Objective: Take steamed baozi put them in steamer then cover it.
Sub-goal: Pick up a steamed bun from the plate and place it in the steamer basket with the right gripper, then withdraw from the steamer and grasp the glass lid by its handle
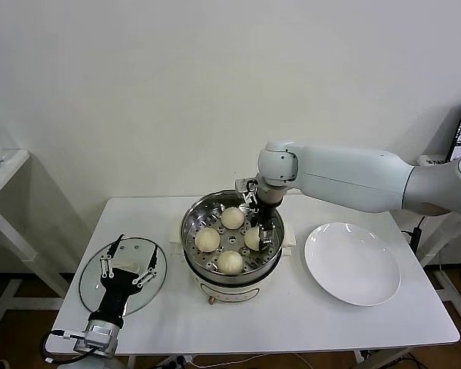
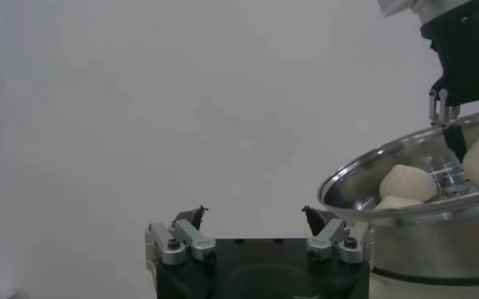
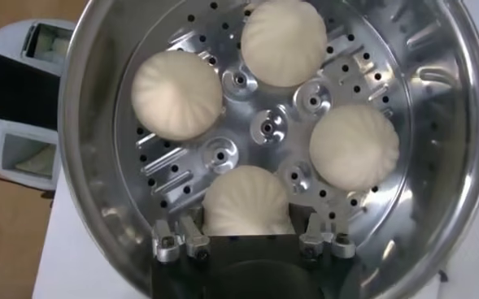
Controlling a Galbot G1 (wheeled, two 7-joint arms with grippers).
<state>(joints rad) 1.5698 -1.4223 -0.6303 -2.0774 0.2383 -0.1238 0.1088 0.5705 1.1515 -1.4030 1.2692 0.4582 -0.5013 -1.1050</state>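
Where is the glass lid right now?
In the head view the glass lid lies flat on the table's left side, beside the steamer, under the open left gripper.

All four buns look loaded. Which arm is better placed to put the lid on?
Probably left: the left gripper hangs open over the glass lid beside the steamer. The right gripper is inside it, around the fourth baozi.
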